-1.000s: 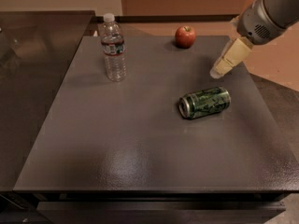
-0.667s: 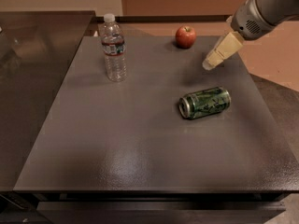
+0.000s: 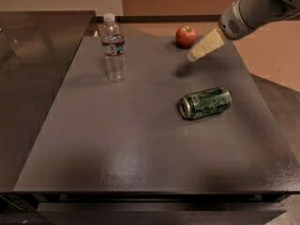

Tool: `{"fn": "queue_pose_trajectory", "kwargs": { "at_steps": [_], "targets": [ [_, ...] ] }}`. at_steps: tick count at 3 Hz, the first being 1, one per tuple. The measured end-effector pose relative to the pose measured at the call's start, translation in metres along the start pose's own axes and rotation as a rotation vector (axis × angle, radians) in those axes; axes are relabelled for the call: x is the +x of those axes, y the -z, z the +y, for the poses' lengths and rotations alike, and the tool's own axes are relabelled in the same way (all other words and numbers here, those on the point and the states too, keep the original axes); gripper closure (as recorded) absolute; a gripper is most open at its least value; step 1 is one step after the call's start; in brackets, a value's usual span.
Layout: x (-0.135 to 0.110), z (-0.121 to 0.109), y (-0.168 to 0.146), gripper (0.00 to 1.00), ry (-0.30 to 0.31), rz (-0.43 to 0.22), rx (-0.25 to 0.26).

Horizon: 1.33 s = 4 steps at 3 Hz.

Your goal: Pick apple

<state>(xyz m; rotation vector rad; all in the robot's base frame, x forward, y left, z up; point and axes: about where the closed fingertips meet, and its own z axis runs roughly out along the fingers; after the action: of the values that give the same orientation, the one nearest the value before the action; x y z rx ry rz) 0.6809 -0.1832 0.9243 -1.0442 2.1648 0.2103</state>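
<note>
The apple (image 3: 186, 36) is small, round and red, and sits near the far edge of the dark grey table (image 3: 140, 139), right of centre. My gripper (image 3: 193, 56) comes in from the upper right on a grey arm. Its cream-coloured tip hangs above the table just to the right of and slightly nearer than the apple, apart from it. Nothing is held.
A green can (image 3: 205, 103) lies on its side right of the table's middle. A clear plastic water bottle (image 3: 115, 48) with a white cap stands upright at the far left. A dark counter lies to the left, tan floor beyond.
My gripper has moved left and farther back across the table, from beside the can's far side toward the apple. The apple, can and bottle have not moved.
</note>
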Motion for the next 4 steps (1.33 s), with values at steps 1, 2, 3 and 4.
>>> {"fn": "queue_pose_trajectory", "kwargs": {
  "at_steps": [1,2,3,4],
  "targets": [
    [-0.003,-0.013,-0.028,0.0,-0.101,-0.036,0.008],
    [-0.001,-0.025,-0.054,0.0,-0.176,-0.063,0.0],
    [0.0,-0.032,-0.068,0.0,-0.218,-0.077,-0.005],
    [0.003,-0.047,-0.094,0.0,-0.194,-0.064,-0.002]
  ]
}}
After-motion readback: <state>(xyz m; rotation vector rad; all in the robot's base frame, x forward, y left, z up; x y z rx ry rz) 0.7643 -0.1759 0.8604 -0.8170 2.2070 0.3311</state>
